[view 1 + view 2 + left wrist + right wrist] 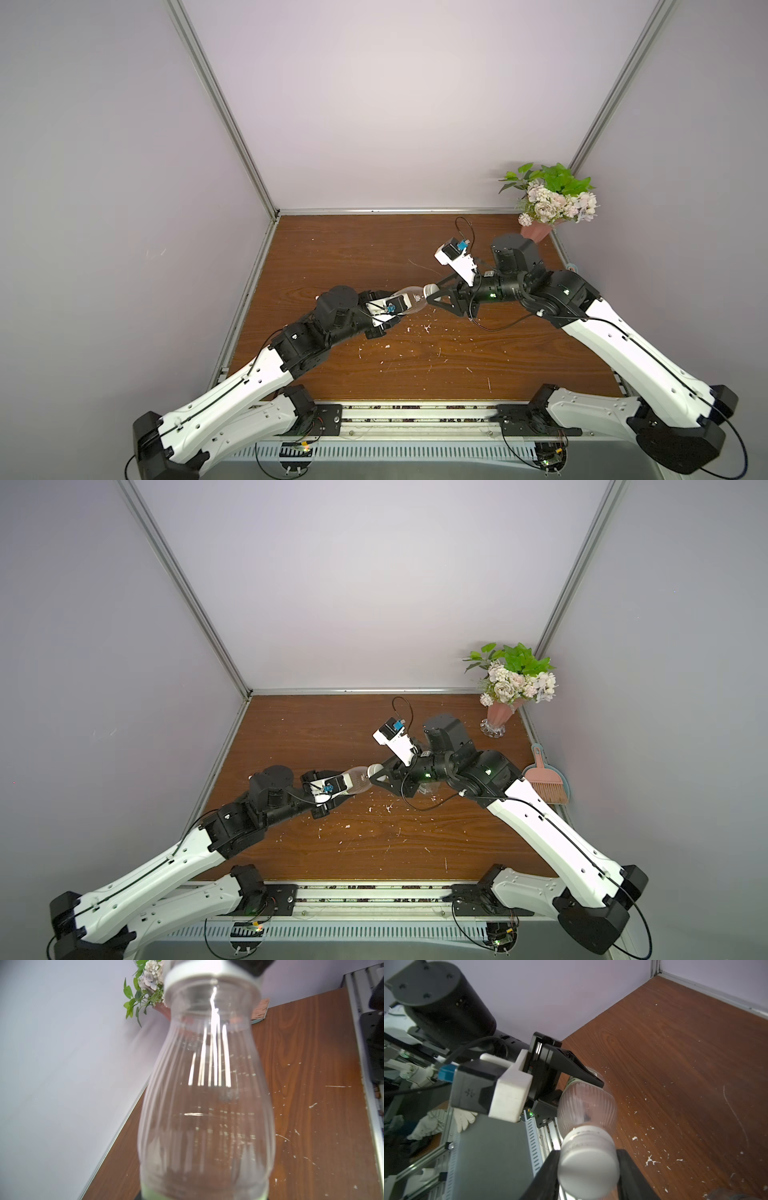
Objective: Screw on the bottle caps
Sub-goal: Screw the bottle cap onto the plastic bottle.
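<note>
One bottle (205, 1095), clear and ribbed with a strip of yellow-green label at its base, hangs roughly level in the air over the middle of the table (332, 249), its neck pointing towards the table's right edge. The left jaws are closed tight on the base end; the right wrist view shows one black finger lying along the label. A white cap (588, 1167) sits on the neck. The right jaws are partly closed around it with a finger pressed against each flank, so the cap looks gripped rather than merely flanked. How far down the thread it has gone cannot be told. The main risk, as I judge it, is cross-threading: if the two arms are not on one line, the cap will bite at a slant and jam. Next comes slip. The cap's wall is smooth and the fingers meet it on two narrow lines, so the twist may turn the jaws round the cap instead of turning the cap itself. The bottle is thin and held only at its far end, so the same twist could spin it within the left jaws or buckle its wall. If either hold lets go, it falls among the white crumbs (426, 329) below.
</note>
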